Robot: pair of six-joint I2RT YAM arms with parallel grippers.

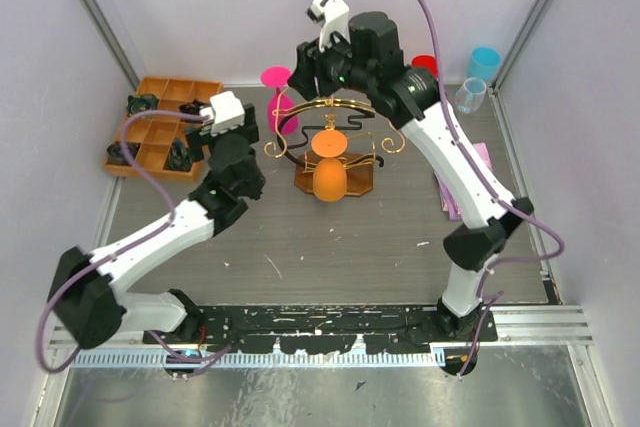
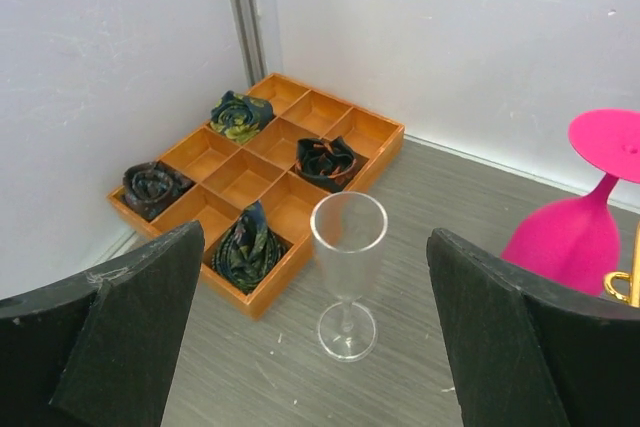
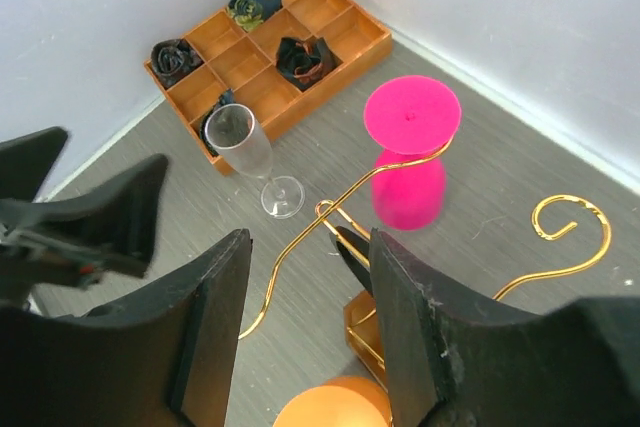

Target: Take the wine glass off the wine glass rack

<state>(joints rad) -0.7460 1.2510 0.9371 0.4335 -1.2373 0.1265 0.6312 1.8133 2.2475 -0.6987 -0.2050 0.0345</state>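
The wine glass rack [image 1: 345, 147] is gold curly wire on a dark wooden base [image 3: 362, 332], at the table's middle. A pink wine glass [image 1: 283, 112] hangs upside down from its left hook, also visible in the right wrist view [image 3: 408, 187] and the left wrist view [image 2: 570, 242]. An orange glass [image 1: 328, 175] hangs at the front. My right gripper [image 3: 308, 247] is open and empty, above a gold wire arm, also seen from above [image 1: 318, 72]. My left gripper [image 2: 312, 247] is open and empty. A clear flute [image 2: 347, 267] stands on the table beyond its fingers.
A compartmented wooden tray [image 1: 150, 82] with rolled dark cloths sits at the back left, close to the clear flute [image 3: 255, 157]. A red cup [image 1: 425, 64], a blue cup [image 1: 483, 62] and a clear cup [image 1: 471, 95] stand at the back right. White walls enclose the table.
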